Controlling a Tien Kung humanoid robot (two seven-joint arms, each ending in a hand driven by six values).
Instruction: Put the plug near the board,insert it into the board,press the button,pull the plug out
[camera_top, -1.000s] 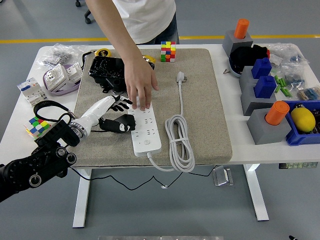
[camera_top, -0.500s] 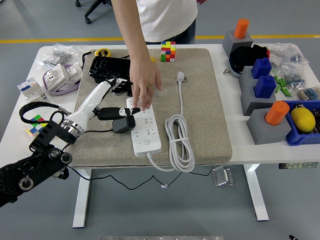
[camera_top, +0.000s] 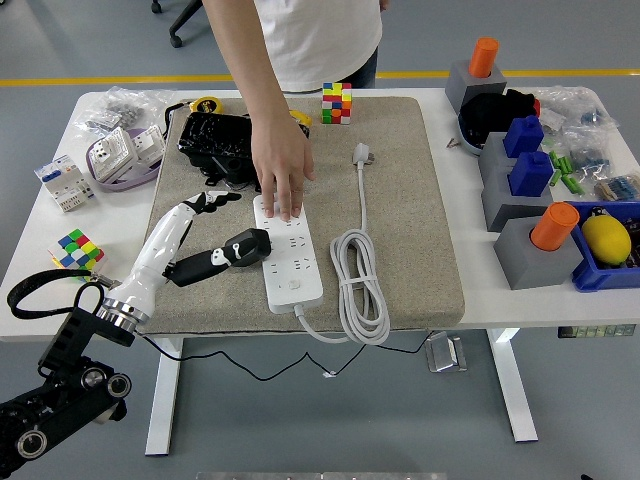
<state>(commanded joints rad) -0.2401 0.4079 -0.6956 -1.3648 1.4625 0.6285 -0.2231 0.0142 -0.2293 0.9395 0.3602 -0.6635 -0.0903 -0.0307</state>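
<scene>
The white power strip (camera_top: 291, 258) lies on the tan mat (camera_top: 400, 200), its coiled white cable (camera_top: 358, 275) to the right. A black plug (camera_top: 250, 244) lies against the strip's left edge. My left hand (camera_top: 192, 236) is left of the strip. Its fingers (camera_top: 214, 198) are stretched out and apart from the plug. Only its black thumb (camera_top: 200, 266) reaches towards the plug. A person's hand (camera_top: 282, 165) rests flat on the strip's far end. My right hand is out of view.
A black bundle (camera_top: 215, 140) lies at the mat's far left and a colour cube (camera_top: 337, 103) at its far edge. A second cube (camera_top: 75, 247) and small boxes (camera_top: 120, 150) are at the left. Grey blocks (camera_top: 520, 190) and a blue bin (camera_top: 605, 245) are at the right.
My left arm has drawn back towards the lower left and its fingers have moved left. The plug has stayed beside the strip. The person's hand has stayed on the strip.
</scene>
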